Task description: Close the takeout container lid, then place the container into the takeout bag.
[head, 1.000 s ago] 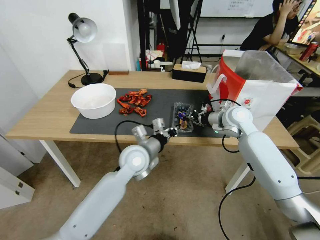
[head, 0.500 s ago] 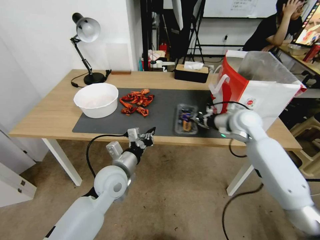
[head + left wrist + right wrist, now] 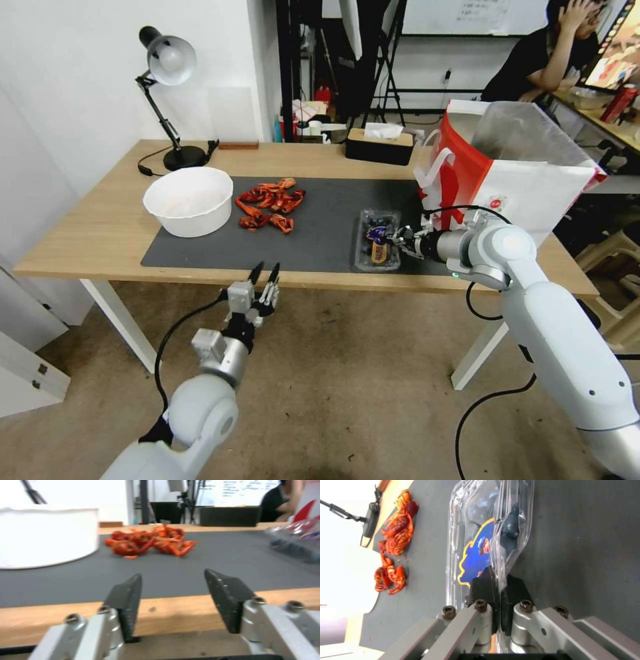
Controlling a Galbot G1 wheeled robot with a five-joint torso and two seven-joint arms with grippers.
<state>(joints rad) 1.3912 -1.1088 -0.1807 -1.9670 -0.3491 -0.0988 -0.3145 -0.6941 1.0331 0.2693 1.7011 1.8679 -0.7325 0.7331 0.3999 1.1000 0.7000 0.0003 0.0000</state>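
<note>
Your right tool [image 3: 496,580] is pinched tight on the rim of the container [image 3: 378,239], lid [image 3: 476,555] apparently down, flat on the tabletop [image 3: 100,233] just beside the bag [image 3: 527,180]. Closing looks done; bagging remains. Your left tool [image 3: 173,592] hangs agape and empty off the near edge. One container, one bag (plus one bowl [image 3: 188,200]).

The small clear plastic clamshell takeout container [image 3: 378,240] looks thin, glossy and crinkled; the dark grey mat [image 3: 320,227] is matt and smooth; the pale wooden table [image 3: 100,227] has a satin grain; the large white paper takeout bag [image 3: 527,187] is creased, with a glossy red side panel.
</note>
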